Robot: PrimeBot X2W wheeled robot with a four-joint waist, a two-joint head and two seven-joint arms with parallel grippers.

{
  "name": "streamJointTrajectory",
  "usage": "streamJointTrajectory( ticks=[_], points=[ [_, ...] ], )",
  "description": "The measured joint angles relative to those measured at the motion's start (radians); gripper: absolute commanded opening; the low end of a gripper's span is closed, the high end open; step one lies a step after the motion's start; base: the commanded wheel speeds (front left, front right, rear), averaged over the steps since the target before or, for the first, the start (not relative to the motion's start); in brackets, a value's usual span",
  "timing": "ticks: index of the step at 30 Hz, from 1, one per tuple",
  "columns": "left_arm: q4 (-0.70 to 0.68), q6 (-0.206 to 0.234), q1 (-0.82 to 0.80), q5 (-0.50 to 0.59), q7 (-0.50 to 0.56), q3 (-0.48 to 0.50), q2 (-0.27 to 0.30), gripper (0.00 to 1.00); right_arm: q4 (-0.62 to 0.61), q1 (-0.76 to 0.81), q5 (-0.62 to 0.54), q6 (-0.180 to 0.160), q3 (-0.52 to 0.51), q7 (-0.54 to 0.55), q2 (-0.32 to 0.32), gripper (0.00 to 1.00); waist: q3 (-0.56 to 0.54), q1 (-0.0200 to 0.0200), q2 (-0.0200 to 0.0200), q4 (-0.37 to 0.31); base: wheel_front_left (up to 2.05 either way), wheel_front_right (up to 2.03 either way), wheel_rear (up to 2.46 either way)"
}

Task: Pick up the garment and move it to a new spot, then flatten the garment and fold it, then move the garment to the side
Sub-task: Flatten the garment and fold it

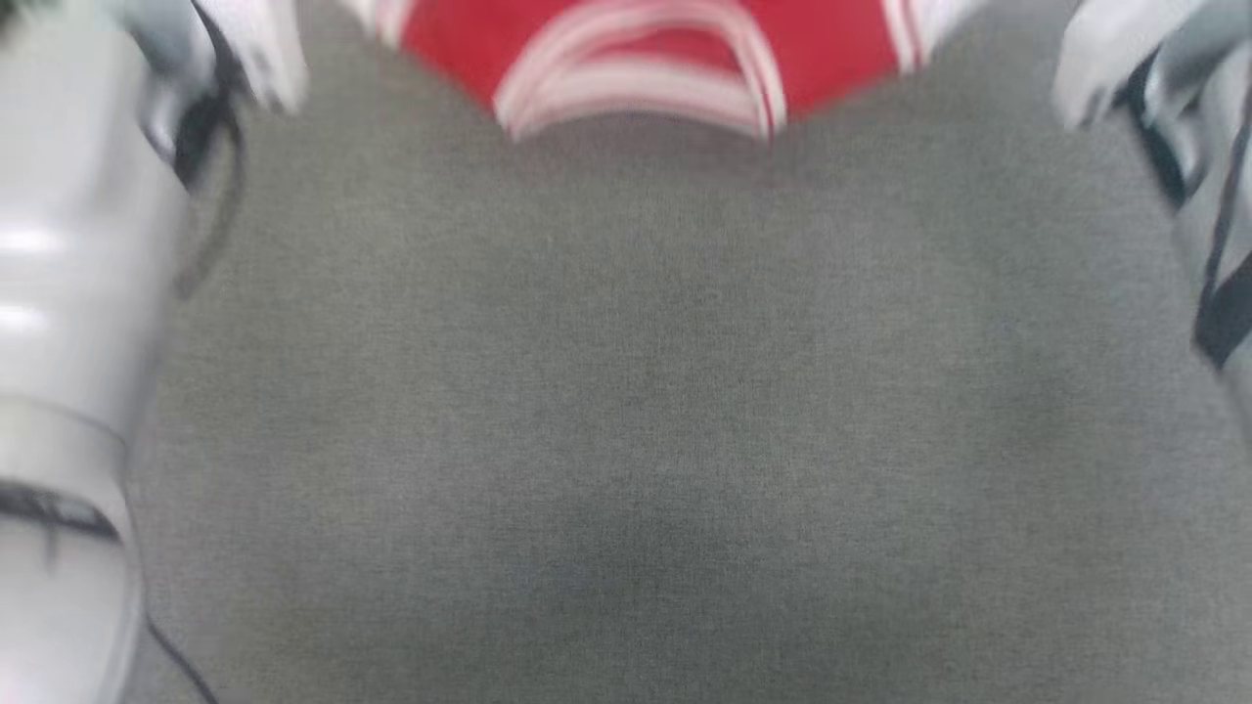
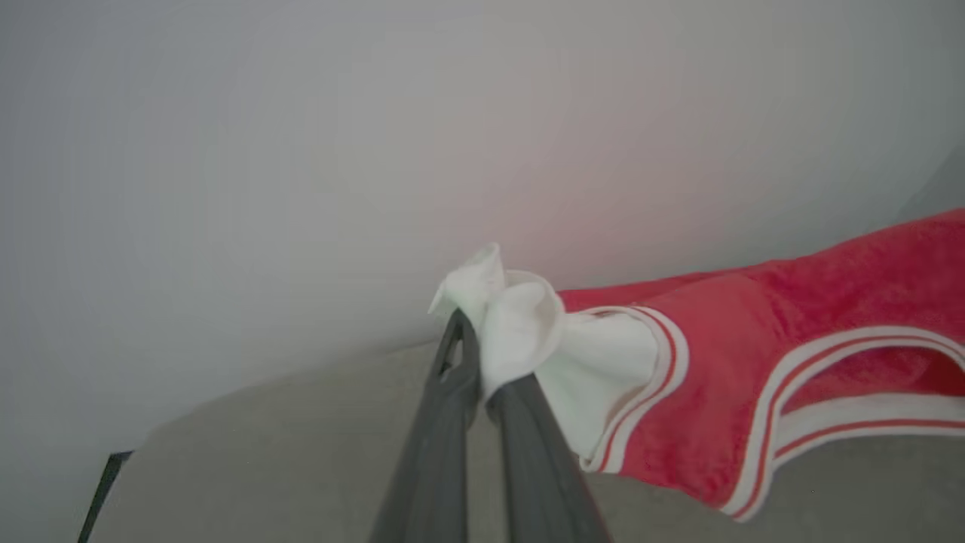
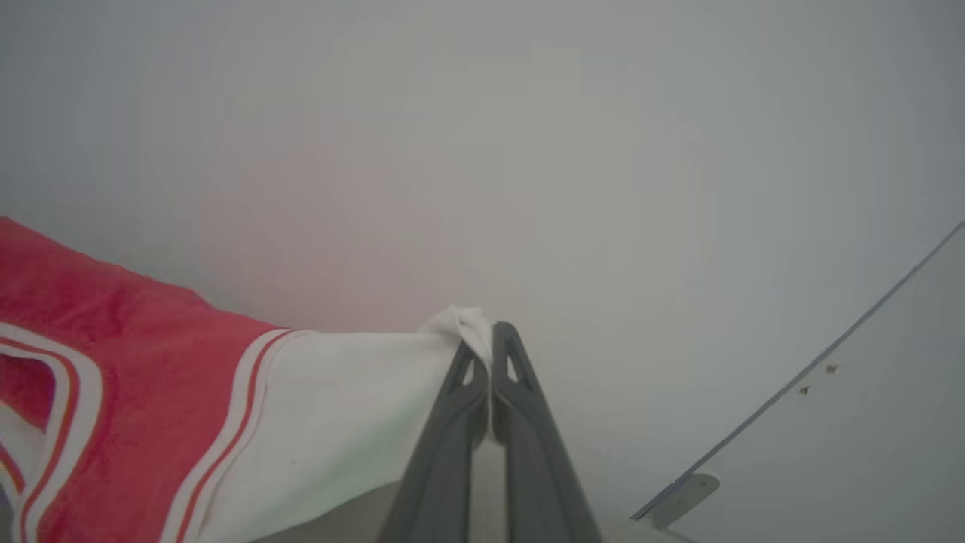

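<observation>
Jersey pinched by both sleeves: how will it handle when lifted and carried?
Likely floppy: the jersey sags between the left gripper and right gripper, neckline drooping. Probably light: small pinches on bunched white sleeve fabric hold it up. Those pinches look shallow, so a fast swing might tug cloth free.

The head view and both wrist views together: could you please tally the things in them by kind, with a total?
red jersey-style garment with white sleeves: 1
dark two-fingered pincers, each shut on a white sleeve: 2 (left pincer, right pincer)
grey cloth-covered surface: 1
Total: 4
</observation>
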Motion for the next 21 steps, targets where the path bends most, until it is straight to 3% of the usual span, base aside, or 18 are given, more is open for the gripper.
streamJointTrajectory(
  ticks=[7,16,21],
  points=[
    [-0.103,0.0,0.247,-0.147,0.19,-0.078,0.052,0.0,-0.083,0.204,0.266,0.0,0.208,0.149,-0.053,0.0,-0.09,0.0,0.0,0.006,0.0,0.0,0.0],
    [-0.309,0.004,0.452,-0.273,0.385,-0.089,0.184,0.0,-0.448,0.425,0.573,0.0,0.401,0.419,-0.316,0.0,-0.166,0.0,0.0,0.008,0.0,0.0,0.0],
    [-0.5,0.069,0.562,-0.315,0.49,-0.08,0.267,0.0,-0.641,0.532,0.694,0.0,0.432,0.563,-0.453,0.0,-0.181,0.0,0.0,0.01,0.0,0.0,0.0]
  ],
)
